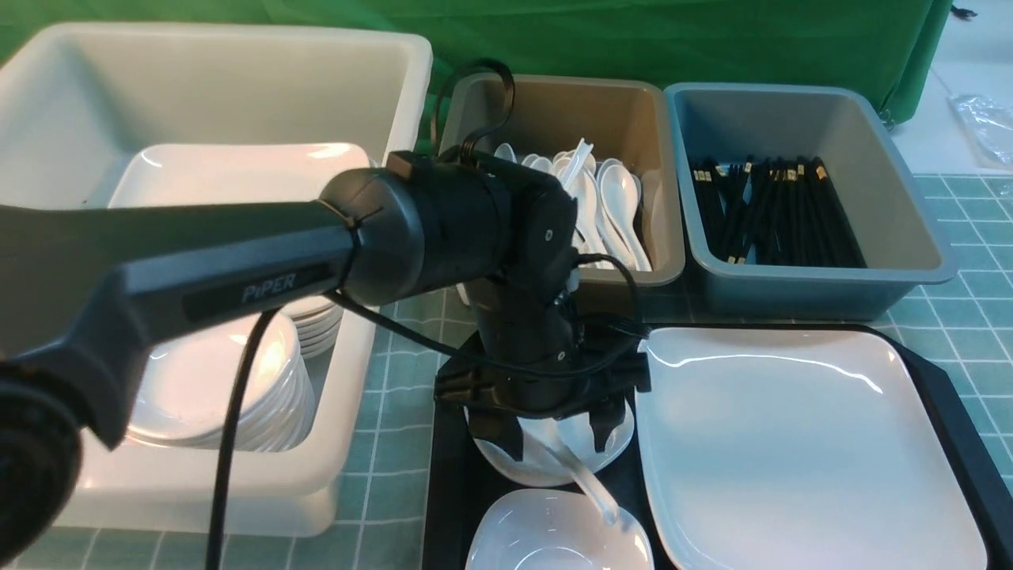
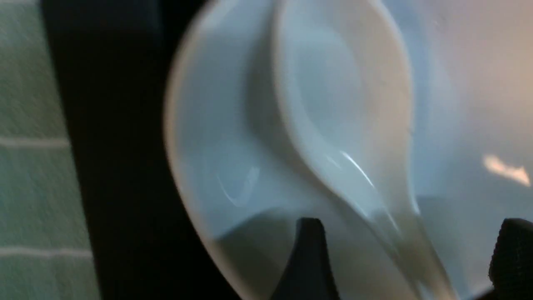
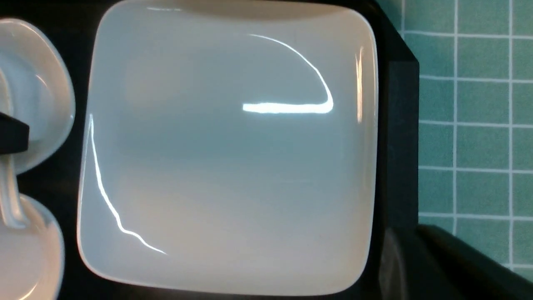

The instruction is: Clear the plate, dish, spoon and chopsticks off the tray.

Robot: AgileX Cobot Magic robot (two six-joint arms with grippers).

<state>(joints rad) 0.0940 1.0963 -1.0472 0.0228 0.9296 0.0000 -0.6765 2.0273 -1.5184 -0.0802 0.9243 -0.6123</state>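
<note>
- Presently, the work surface is a teal-green mat (image 1: 396, 372) printed with a pale square grid. A green cloth backdrop (image 1: 712, 39) closes off the far side.
- One marking is legible: "PiPER", in pale letters on the dark forearm of the left arm (image 1: 269, 289).
- A large black rectangular tray (image 1: 449, 475) with a low raised rim lies on the mat.
- A large glossy white plate (image 1: 799, 443) with rounded corners lies flat on the right part of the tray.
- A small white rounded-square dish (image 1: 518, 473) sits on the left part of the tray. A second small white dish (image 1: 546, 538) sits just nearer the robot.
- A white glossy soup spoon (image 1: 589, 483) rests with its bowl in the farther dish. Its handle reaches over the rim of the nearer one.
- The left gripper (image 1: 555, 434) hangs low over the farther dish. Its black fingers (image 2: 308, 262) stand wide apart, with the spoon handle between them and clear of both.
- Of the right gripper (image 3: 466, 266), only a dark blurred part shows at the edge of the right wrist view. Its jaws are almost together.
- Beyond the tray stand three containers:
  - a deep white tub (image 1: 380, 95) at the left, holding stacked white plates (image 1: 229, 174);
  - a brown-grey tub (image 1: 554, 103) holding white soup spoons (image 1: 617, 198);
  - a blue-grey tub (image 1: 894, 198) holding thin black chopsticks (image 1: 775, 214).
</note>
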